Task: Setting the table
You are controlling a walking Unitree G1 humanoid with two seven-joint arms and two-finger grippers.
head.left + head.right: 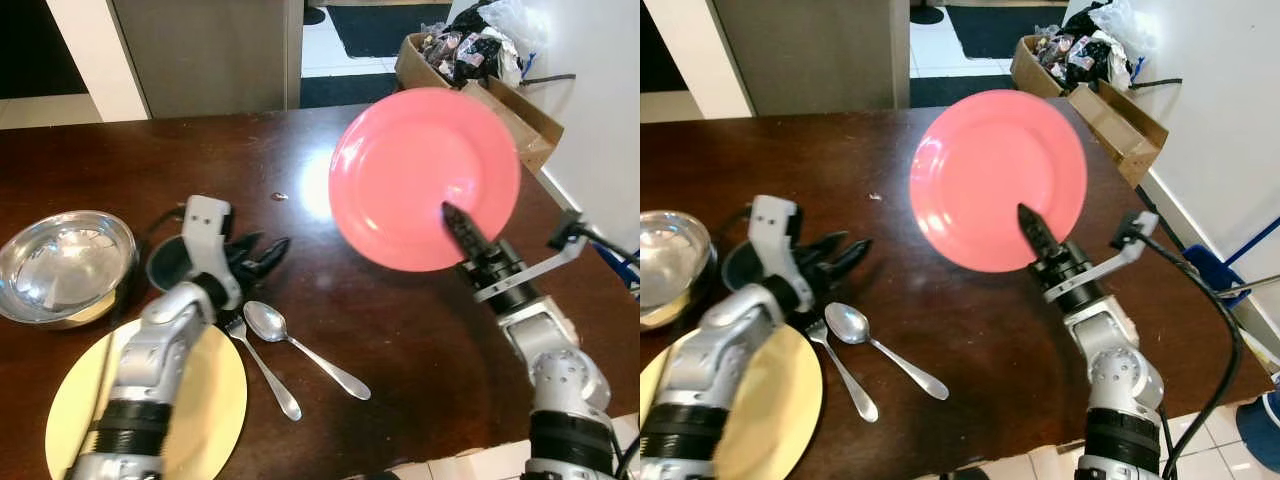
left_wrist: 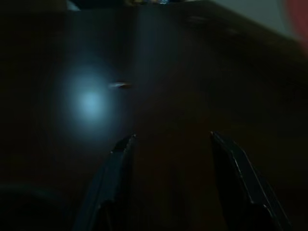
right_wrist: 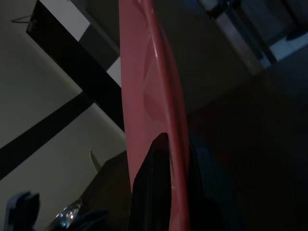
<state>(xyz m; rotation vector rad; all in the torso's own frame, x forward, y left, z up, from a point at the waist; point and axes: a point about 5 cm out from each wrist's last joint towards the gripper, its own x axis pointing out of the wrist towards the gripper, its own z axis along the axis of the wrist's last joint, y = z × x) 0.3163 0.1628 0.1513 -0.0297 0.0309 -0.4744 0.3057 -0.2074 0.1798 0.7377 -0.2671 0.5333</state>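
A pink plate (image 1: 425,170) hangs tilted above the right side of the dark wooden table (image 1: 400,320), its face turned toward me. My right gripper (image 1: 462,228) is shut on the plate's lower rim (image 3: 173,159), one finger on each face. My left gripper (image 1: 262,255) is moving above the table near the middle left, open, with nothing between its fingers (image 2: 120,154). Beside it lie a spoon (image 1: 300,345) and a fork (image 1: 265,372). A yellow plate (image 1: 215,410) sits at the front left, partly under my left arm.
A steel bowl (image 1: 62,262) stands at the table's left edge. A small dark dish (image 1: 170,265) sits behind my left wrist. A cardboard box (image 1: 500,90) full of bags stands on the floor beyond the far right corner, by a white wall.
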